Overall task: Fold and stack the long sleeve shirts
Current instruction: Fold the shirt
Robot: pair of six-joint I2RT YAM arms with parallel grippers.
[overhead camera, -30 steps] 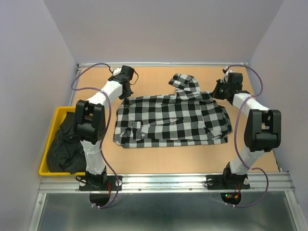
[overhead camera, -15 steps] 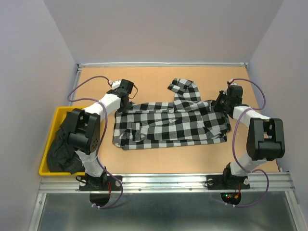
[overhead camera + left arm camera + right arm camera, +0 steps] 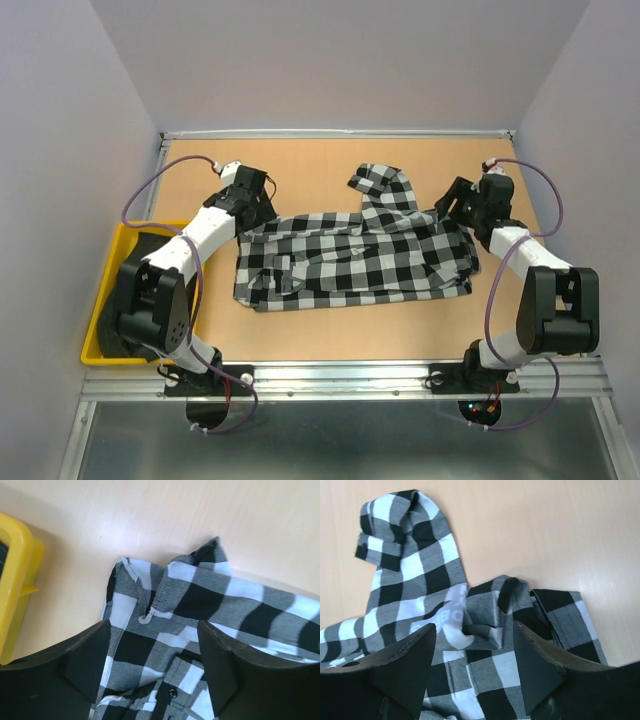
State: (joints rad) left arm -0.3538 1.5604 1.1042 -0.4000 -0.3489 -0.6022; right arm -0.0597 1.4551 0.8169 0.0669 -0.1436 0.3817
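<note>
1. Pale walls close in a tan wooden desk (image 3: 320,165), seen from above.
2. The black-and-white check shirt (image 3: 350,255) lies across the middle of the desk as a wide, flattened band. One cuffed sleeve (image 3: 380,180) pokes out toward the far edge. White lettering (image 3: 452,612) shows near the right end.
3. The left gripper (image 3: 258,205) hangs over the shirt's far-left corner. Its fingers (image 3: 85,655) are spread wide with nothing pinched, and the cloth rests on the desk beneath them.
4. The right gripper (image 3: 452,205) hangs over the bunched far-right corner. Its fingers (image 3: 405,660) are likewise spread and hold nothing.
5. The arms sit at opposite ends, probably so both corners can be handled together and the long edge kept straight. With the cloth lying free, this reads as a gap between folds. The stray sleeve likely needs tucking next.
6. The plain black shirt (image 3: 110,318) is heaped in a yellow bin (image 3: 92,345) at the desk's left edge, partly hidden by the left arm. It seems to be waiting its turn.
</note>
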